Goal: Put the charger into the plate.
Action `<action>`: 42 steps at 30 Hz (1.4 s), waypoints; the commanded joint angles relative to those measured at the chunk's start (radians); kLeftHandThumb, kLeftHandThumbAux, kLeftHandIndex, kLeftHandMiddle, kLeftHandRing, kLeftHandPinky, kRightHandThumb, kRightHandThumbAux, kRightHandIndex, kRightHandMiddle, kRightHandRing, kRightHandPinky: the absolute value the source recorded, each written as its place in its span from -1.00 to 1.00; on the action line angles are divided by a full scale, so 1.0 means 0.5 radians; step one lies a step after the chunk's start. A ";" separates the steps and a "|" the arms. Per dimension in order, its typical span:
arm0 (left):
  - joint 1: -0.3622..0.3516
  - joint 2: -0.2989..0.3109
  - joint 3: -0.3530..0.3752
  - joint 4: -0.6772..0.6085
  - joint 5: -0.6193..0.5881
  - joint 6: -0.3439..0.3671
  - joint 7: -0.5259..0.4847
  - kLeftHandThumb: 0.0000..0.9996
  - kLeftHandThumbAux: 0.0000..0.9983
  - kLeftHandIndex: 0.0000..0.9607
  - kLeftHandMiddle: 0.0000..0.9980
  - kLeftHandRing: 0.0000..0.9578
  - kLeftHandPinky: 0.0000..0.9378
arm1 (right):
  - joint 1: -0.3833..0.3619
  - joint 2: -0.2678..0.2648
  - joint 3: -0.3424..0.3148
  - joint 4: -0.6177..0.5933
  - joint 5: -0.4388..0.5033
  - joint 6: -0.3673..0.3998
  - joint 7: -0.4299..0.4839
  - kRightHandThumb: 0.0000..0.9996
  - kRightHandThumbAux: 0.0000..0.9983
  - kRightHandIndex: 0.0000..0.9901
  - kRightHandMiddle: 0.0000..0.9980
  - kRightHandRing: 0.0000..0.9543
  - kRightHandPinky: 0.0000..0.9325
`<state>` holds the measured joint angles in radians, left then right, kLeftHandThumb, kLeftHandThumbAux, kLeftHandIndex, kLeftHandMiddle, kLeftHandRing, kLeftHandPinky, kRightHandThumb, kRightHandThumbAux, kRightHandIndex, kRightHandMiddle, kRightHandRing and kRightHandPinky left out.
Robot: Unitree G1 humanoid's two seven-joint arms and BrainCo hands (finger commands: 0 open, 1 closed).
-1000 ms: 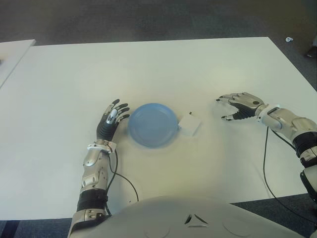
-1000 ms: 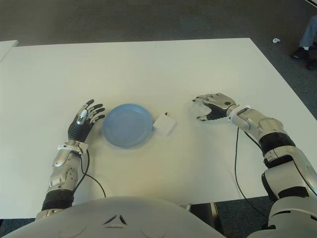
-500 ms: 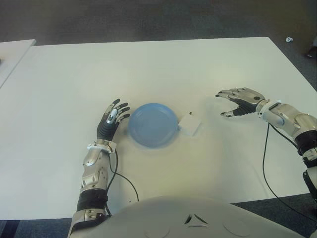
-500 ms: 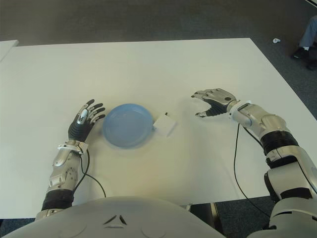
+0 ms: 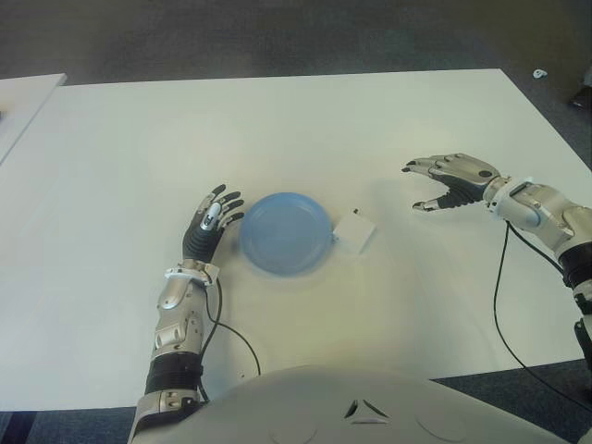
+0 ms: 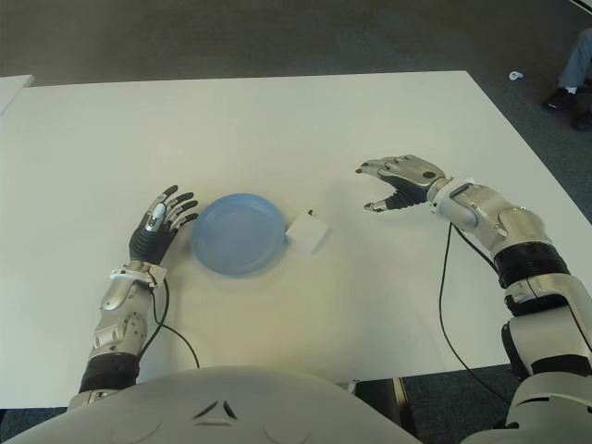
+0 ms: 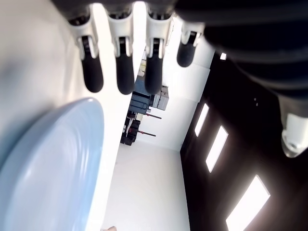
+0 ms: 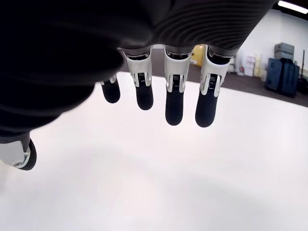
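I see the blue plate (image 5: 286, 232) holding nothing, the white charger (image 5: 354, 232) touching its right rim; my right hand (image 5: 450, 178) hovers released, well right of the charger; my left hand (image 5: 209, 225), fingers spread, empty, just left of the plate.

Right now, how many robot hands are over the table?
2. The left robot hand lies just left of the blue plate; the right robot hand hovers open, to the right of the white charger.
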<state>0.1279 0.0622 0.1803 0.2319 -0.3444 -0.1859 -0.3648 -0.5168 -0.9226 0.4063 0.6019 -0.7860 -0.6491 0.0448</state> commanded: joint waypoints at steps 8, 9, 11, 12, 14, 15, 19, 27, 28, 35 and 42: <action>-0.014 -0.023 -0.007 0.024 0.025 0.011 0.023 -0.97 -0.07 -0.71 -0.51 -0.46 -0.39 | 0.127 0.025 -0.062 -0.275 0.060 0.003 0.124 0.19 -0.25 -0.89 -0.76 -0.67 -0.48; -0.015 -0.025 -0.006 0.023 0.022 0.013 0.022 -0.97 -0.07 -0.71 -0.51 -0.46 -0.39 | 0.136 0.030 -0.065 -0.297 0.061 0.005 0.130 0.18 -0.25 -0.89 -0.76 -0.67 -0.48; -0.015 -0.028 -0.006 0.022 0.018 0.017 0.020 -0.97 -0.06 -0.72 -0.50 -0.46 -0.39 | 0.150 0.038 -0.070 -0.328 0.057 0.007 0.136 0.17 -0.25 -0.90 -0.76 -0.67 -0.48; -0.015 -0.028 -0.005 0.022 0.012 0.023 0.015 -0.98 -0.06 -0.72 -0.50 -0.46 -0.39 | 0.160 0.048 -0.066 -0.359 0.049 0.004 0.137 0.17 -0.25 -0.90 -0.77 -0.67 -0.47; -0.017 -0.030 -0.003 0.027 0.000 0.031 0.004 -0.98 -0.06 -0.72 -0.51 -0.46 -0.39 | 0.174 0.065 -0.058 -0.410 0.037 -0.003 0.144 0.16 -0.26 -0.92 -0.77 -0.67 -0.47; -0.018 -0.031 -0.002 0.031 -0.004 0.033 0.000 -0.98 -0.06 -0.72 -0.51 -0.46 -0.39 | 0.179 0.070 -0.055 -0.429 0.033 -0.006 0.150 0.16 -0.27 -0.93 -0.78 -0.67 -0.47; -0.025 -0.033 -0.001 0.049 -0.010 0.026 -0.010 -0.99 -0.05 -0.71 -0.51 -0.46 -0.40 | 0.185 0.093 -0.035 -0.484 0.012 -0.026 0.182 0.15 -0.31 -0.95 -0.80 -0.70 -0.50; -0.031 -0.051 -0.003 0.061 -0.014 0.014 -0.008 -0.99 -0.04 -0.71 -0.51 -0.45 -0.39 | 0.130 0.156 0.036 -0.480 -0.082 -0.082 0.201 0.13 -0.36 -0.98 -0.88 -0.80 -0.63; -0.031 -0.054 -0.003 0.061 -0.015 0.012 -0.008 -0.99 -0.04 -0.71 -0.50 -0.45 -0.39 | 0.119 0.163 0.049 -0.476 -0.105 -0.093 0.194 0.13 -0.36 -0.99 -0.89 -0.82 -0.65; -0.022 -0.077 -0.011 0.049 -0.011 0.003 0.001 -0.99 -0.04 -0.69 -0.50 -0.45 -0.39 | 0.069 0.214 0.114 -0.420 -0.231 -0.132 0.142 0.09 -0.41 -1.00 -0.99 -0.97 -0.83; -0.012 -0.094 -0.016 0.038 0.001 -0.001 0.006 -0.99 -0.05 -0.70 -0.52 -0.46 -0.42 | -0.001 0.263 0.201 -0.346 -0.345 -0.184 0.093 0.04 -0.49 -1.00 -1.00 -1.00 -0.97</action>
<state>0.1095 0.0236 0.1770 0.2448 -0.3467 -0.1861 -0.3642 -0.4962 -0.8031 0.4808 0.4086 -0.9273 -0.7203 0.1045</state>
